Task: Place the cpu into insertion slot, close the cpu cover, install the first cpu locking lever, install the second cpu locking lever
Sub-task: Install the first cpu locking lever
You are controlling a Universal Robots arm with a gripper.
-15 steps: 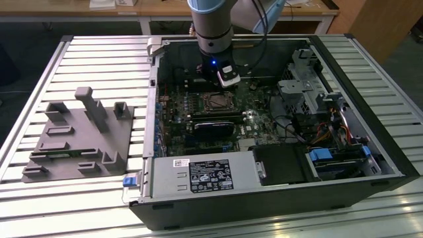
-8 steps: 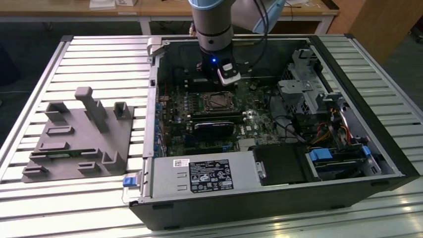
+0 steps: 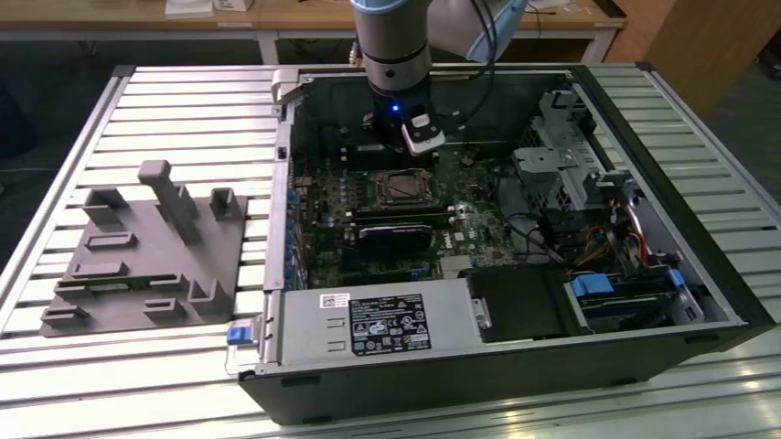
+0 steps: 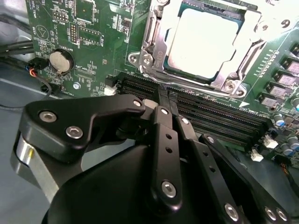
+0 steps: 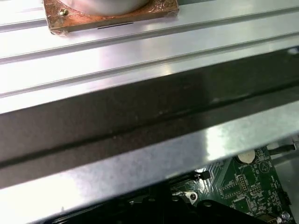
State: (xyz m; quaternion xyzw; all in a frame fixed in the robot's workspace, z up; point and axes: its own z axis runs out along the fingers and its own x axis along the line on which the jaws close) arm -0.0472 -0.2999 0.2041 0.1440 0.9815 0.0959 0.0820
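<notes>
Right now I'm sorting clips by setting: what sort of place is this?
Probably a robotics lab or workshop bench: an open computer case lies on a slotted aluminium table, a robot arm reaches into it, and a wooden desk stands behind.

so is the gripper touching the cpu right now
Apart. In the second wrist view the gripper sits over the memory slots, and the edge of the metal cover shows between its tips and the cpu.
</notes>
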